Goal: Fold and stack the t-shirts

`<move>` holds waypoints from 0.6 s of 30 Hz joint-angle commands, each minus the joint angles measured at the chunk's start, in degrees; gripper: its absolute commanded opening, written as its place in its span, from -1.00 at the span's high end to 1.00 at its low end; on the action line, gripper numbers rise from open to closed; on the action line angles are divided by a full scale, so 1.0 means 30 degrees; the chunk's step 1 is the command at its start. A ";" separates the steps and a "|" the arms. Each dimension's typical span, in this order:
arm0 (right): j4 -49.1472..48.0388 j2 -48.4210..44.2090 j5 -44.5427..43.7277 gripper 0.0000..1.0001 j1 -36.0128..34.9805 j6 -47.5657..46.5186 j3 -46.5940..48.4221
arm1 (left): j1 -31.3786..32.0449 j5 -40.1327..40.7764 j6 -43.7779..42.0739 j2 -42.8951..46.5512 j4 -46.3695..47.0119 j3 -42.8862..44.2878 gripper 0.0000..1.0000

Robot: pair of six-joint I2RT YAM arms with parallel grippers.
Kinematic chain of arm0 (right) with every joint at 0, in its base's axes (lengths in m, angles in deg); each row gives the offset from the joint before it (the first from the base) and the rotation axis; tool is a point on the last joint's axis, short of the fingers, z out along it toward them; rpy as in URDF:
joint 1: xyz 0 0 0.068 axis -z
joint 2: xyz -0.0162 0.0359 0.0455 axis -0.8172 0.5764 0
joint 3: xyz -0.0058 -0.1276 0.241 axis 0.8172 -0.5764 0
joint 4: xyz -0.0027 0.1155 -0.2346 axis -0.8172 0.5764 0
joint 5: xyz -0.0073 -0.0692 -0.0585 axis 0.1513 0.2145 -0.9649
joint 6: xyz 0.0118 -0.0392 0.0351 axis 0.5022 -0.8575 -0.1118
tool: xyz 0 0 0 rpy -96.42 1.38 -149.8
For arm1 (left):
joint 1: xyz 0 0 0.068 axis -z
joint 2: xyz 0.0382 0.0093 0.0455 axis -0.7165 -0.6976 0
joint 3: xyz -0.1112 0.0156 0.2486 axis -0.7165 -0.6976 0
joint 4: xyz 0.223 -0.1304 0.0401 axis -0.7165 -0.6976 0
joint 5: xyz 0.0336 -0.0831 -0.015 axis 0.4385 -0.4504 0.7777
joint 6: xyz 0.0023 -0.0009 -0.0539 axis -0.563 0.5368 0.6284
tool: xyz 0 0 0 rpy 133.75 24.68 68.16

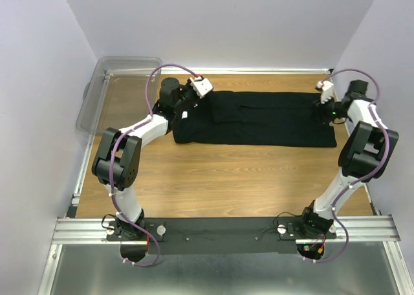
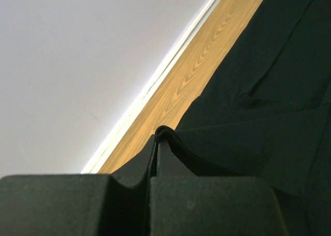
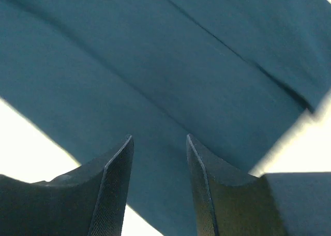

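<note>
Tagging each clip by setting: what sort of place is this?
Likely a lab robot cell: wooden table walled by plain white panels, aluminium rail along the near edge.

Wooden table (image 1: pixel 213 178), black t-shirt (image 1: pixel 272 123) flat across its far half, clear plastic bin (image 1: pixel 98 99) at its far-left corner

One black t-shirt (image 1: pixel 259 117) is visible, lying along the table's (image 1: pixel 226 178) far edge. One clear plastic bin (image 1: pixel 97 94) sits at its far left corner. Two arms: left arm (image 1: pixel 123 156), right arm (image 1: pixel 365 149).
</note>
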 commanded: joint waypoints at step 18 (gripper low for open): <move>-0.0195 -0.3281 0.4573 -0.18 -0.3792 0.1623 -0.3509 | 0.1483 0.0352 -0.1523 -0.3427 -0.1694 0.4997 1.00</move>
